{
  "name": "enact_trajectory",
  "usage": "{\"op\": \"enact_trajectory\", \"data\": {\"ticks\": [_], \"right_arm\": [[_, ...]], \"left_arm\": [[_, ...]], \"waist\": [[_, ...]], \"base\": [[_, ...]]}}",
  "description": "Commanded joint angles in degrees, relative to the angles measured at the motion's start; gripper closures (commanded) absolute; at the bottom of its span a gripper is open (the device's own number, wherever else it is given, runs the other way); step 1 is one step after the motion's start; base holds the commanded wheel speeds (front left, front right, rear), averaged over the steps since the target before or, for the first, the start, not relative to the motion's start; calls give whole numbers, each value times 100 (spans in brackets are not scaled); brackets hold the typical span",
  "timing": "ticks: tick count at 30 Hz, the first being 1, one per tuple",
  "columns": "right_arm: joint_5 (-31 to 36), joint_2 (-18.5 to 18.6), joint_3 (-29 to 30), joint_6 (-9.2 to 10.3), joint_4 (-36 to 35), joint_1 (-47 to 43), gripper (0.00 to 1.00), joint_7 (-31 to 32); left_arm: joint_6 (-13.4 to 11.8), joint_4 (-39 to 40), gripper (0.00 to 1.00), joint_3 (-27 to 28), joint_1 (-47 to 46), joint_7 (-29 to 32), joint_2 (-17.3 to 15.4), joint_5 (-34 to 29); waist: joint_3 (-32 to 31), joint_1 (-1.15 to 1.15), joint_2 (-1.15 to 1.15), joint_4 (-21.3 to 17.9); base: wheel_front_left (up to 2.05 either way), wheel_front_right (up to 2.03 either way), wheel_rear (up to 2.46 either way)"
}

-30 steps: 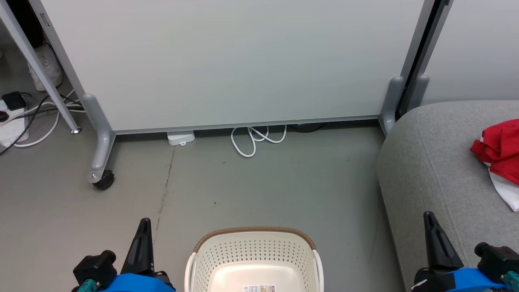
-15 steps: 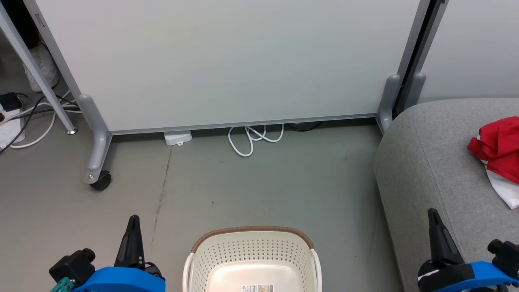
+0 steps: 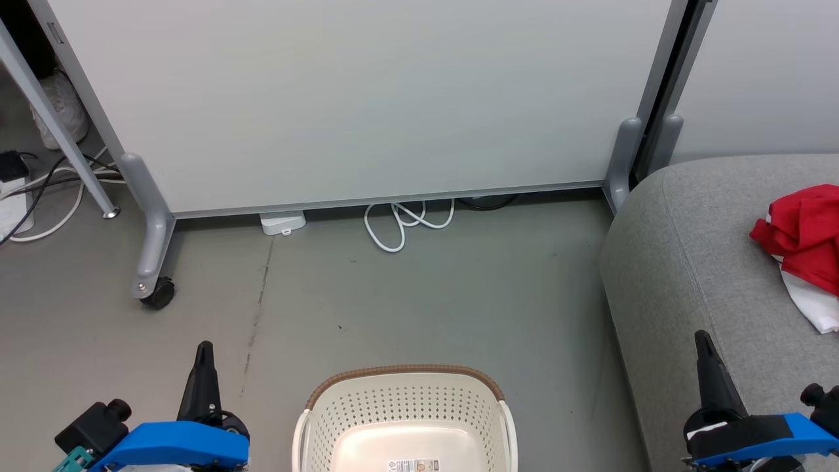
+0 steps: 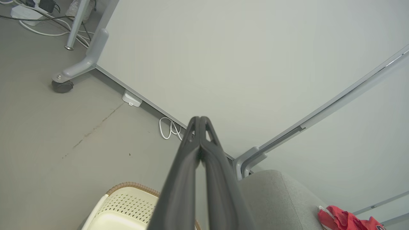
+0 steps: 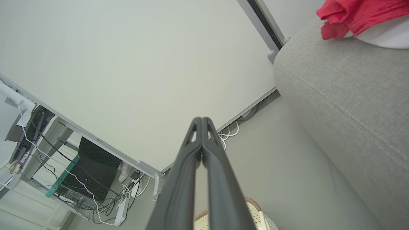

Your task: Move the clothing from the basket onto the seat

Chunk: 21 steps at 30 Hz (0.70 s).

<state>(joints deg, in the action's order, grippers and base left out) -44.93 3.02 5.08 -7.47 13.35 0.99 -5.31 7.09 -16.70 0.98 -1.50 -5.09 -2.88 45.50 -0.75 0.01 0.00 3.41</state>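
Observation:
The cream basket (image 3: 406,419) with its brown rim sits on the floor at the bottom centre, with only a label on its bare bottom. The red and white clothing (image 3: 803,249) lies bunched on the grey seat (image 3: 695,275) at the right. My left gripper (image 3: 203,351) is shut and holds nothing, left of the basket above the floor. To the basket's right, my right gripper (image 3: 702,341) is shut and holds nothing, in front of the seat's near part. The left wrist view shows the left gripper (image 4: 199,118), basket (image 4: 124,207), seat (image 4: 274,198) and clothing (image 4: 345,220). The right wrist view shows the right gripper (image 5: 202,119), seat (image 5: 345,95) and clothing (image 5: 354,14).
A wheeled white partition panel (image 3: 367,98) stands across the back, its caster (image 3: 156,292) at left. A coiled white cable (image 3: 396,226) and a white power box (image 3: 283,223) lie at its base. More cables (image 3: 39,190) and a shoe (image 3: 62,111) are at far left.
The left gripper has drifted left and the right gripper slightly upper right in the head view, both still shut. The whole picture shifted a little left, so the camera moved.

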Motion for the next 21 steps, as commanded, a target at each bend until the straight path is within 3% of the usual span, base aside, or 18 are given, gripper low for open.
{"op": "enact_trajectory", "data": {"ticks": [1,21], "right_arm": [[-152,6,19,-2,-57,154,100,41],[-1573,0,61,-3,-23,287,100,398]], "left_arm": [[23,91,100,33,-194,25,-4,150],[35,153,100,199,-301,383,-3,1555]], "waist": [[1,0,0,-3],[23,0,0,-83]], "base": [[0,0,0],[0,0,0]]}}
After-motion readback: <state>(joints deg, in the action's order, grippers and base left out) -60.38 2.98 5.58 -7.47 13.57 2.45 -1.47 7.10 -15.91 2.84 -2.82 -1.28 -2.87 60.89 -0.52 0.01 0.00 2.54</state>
